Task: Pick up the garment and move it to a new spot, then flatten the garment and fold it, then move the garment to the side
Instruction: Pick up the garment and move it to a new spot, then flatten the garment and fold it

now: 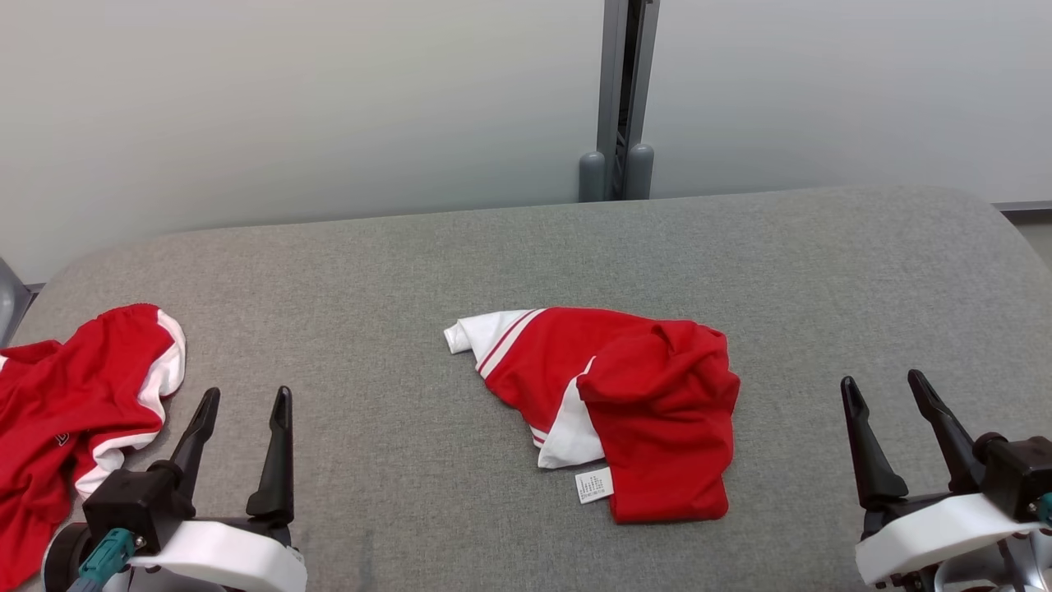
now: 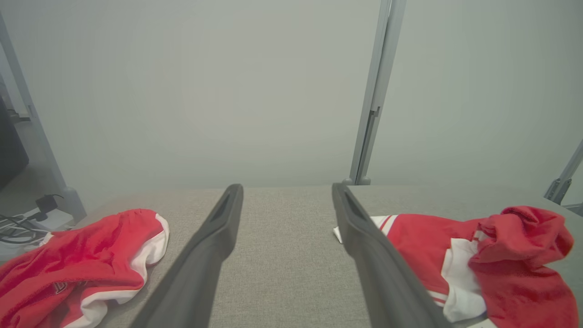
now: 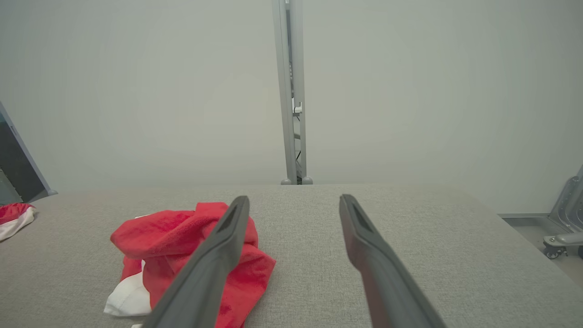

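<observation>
Midway across the desk [image 1: 394, 263], between your left pincer [image 1: 246, 395] and right pincer [image 1: 881, 380], the garment [image 1: 649, 403] lies crumpled; both pincers stand wide and empty; expect light, limp, bunching cloth; pinch an outer edge, not the heaped middle.

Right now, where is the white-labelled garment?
Head view: the garment lies crumpled on the table, slightly right of centre; a second garment sits at the left edge.

Left gripper [image 1: 246, 395], two long tapered black fingers [image 1: 275, 448], black block [image 1: 136, 501] at their base, white rounded shell [image 1: 222, 557] under the block, teal plug [image 1: 107, 547] beside the block, right gripper [image 1: 881, 378] likewise black and white
</observation>
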{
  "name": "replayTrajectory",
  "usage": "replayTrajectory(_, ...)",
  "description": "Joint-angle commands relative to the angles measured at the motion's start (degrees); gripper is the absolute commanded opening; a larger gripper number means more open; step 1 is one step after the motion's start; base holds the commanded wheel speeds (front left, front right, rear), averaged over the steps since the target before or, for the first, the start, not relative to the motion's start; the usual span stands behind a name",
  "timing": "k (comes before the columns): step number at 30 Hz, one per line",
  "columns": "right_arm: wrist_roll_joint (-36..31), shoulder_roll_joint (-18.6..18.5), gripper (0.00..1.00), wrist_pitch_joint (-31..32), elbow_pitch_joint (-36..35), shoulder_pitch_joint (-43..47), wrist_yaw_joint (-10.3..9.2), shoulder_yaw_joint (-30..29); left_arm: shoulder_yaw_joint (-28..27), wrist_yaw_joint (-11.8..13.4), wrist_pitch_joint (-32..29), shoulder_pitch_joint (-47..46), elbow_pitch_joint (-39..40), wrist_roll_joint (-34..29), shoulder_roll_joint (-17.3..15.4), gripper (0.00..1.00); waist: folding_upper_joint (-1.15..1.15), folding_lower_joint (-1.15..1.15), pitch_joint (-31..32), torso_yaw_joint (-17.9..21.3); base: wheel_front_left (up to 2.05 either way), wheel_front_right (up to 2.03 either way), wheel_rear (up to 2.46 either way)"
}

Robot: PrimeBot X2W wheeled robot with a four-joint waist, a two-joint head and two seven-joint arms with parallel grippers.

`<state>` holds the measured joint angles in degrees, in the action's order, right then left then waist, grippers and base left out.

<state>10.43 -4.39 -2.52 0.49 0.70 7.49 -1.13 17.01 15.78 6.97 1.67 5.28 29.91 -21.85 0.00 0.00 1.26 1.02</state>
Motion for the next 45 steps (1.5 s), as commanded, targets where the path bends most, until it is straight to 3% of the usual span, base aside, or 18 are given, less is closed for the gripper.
replayTrajectory(1, -0.32, -0.23, 1.00, 0.37, -0.59, 0.66, 0.01, -0.26, -0.06, 0.48, -0.35, 0.41, 0.28, -0.42, -0.61, 1.00, 0.00, 0.00, 0.16, 0.04, 0.00, 0.00, 0.00)
replayTrajectory(33, -0.09, 0.08, 1.00, 1.22, -1.63, 0.27, 0.01, 0.07, 0.34, 1.55, -2.07, 0.10, 0.88, -0.05, -2.09, 1.00, 0.00, 0.00, -0.61, 0.39, 0.00, 0.00, 0.00)
replayTrajectory(38, 0.02, -0.27, 1.00, 2.28, -1.44, -0.61, 0.01, 4.72, 0.14, 1.45, -2.46, -0.83, 1.26, 0.41, -2.02, 1.00, 0.00, 0.00, -1.93, 0.07, 0.00, 0.00, 0.00)
replayTrajectory(45, 1.61, -2.22, 1.00, 4.04, 1.32, -2.26, 0.01, 17.70, 0.74, 0.73, -1.78, -3.25, 1.00, -0.07, -1.75, 1.00, 0.00, 0.00, -5.57, -1.35, 0.00, 0.00, 0.00)
